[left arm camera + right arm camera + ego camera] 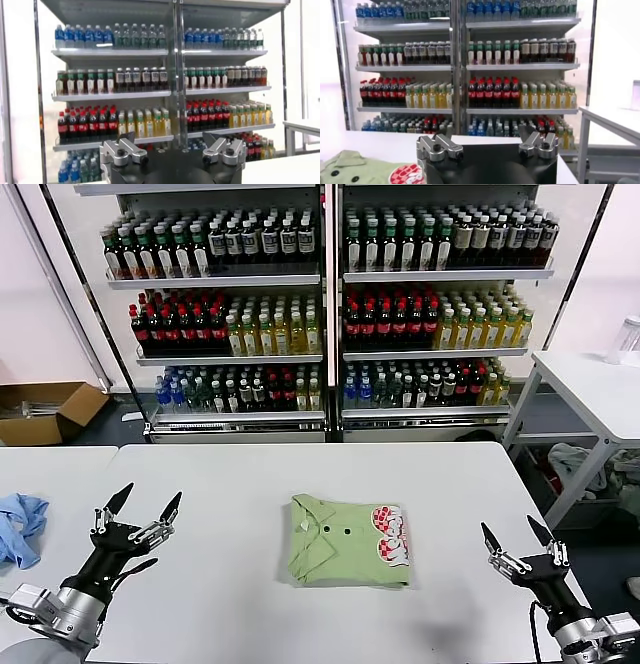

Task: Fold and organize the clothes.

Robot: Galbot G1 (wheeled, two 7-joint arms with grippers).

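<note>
Left hand [146,506] spread; folded shirt [349,541] lies crosswise, collar leftward.

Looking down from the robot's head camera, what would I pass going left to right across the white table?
Blue cloth → left gripper, open → folded green polo shirt → right gripper, open.

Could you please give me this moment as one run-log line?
shirt: folded, table centre, collar left | left gripper: open, raised left of shirt | right gripper: open, raised right of shirt | neither touches shirt
</note>
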